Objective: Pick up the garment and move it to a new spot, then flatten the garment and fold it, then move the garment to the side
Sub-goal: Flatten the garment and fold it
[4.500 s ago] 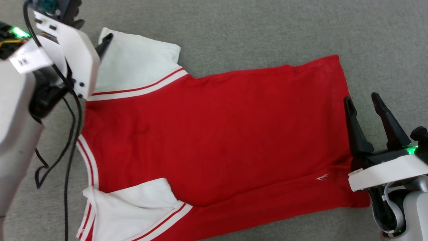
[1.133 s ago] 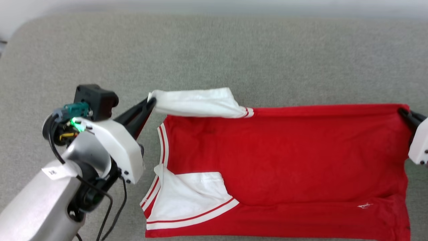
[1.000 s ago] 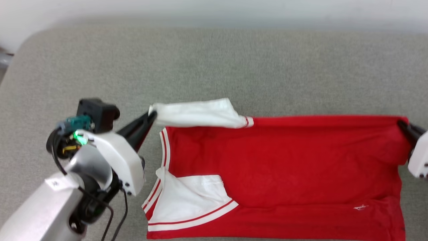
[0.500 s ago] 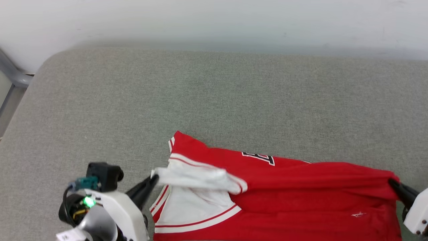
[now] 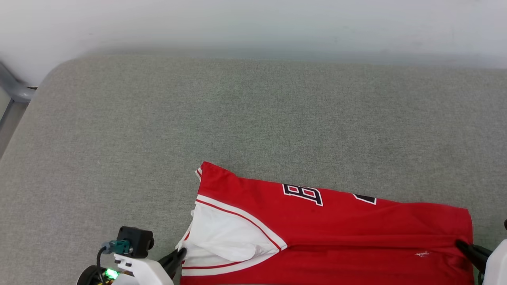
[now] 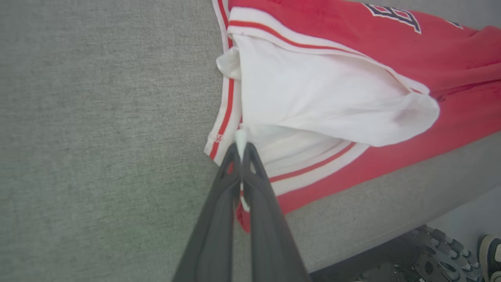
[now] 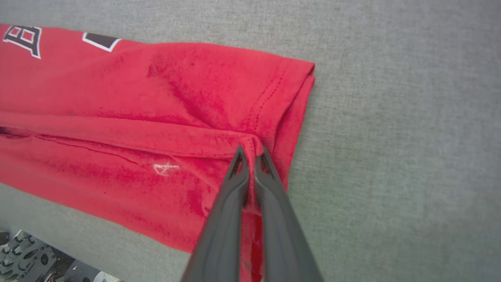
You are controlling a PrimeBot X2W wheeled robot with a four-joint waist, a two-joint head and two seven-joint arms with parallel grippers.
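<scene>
The red garment (image 5: 336,225) lies folded over itself near the front edge of the grey surface, black-and-white lettering (image 5: 303,194) showing on its upturned far half. My left gripper (image 5: 180,251) is shut on the white sleeve (image 6: 313,102) at the lower left; cloth is pinched between the fingertips (image 6: 241,147). My right gripper (image 5: 461,245) is shut on the red hem corner (image 7: 252,143) at the lower right, the fabric bunching into the closed tips.
The grey padded surface (image 5: 237,111) stretches far behind the garment up to a pale wall (image 5: 253,23). Its front edge (image 6: 391,219) runs just below the garment, with the robot's base and a shoe (image 6: 489,250) beyond it. A grey rail (image 5: 12,89) stands at the far left.
Both grippers have pulled the garment's far edge toward the front edge, folding it over so the lettered side shows. The head camera has tilted up, bringing the wall into view.
</scene>
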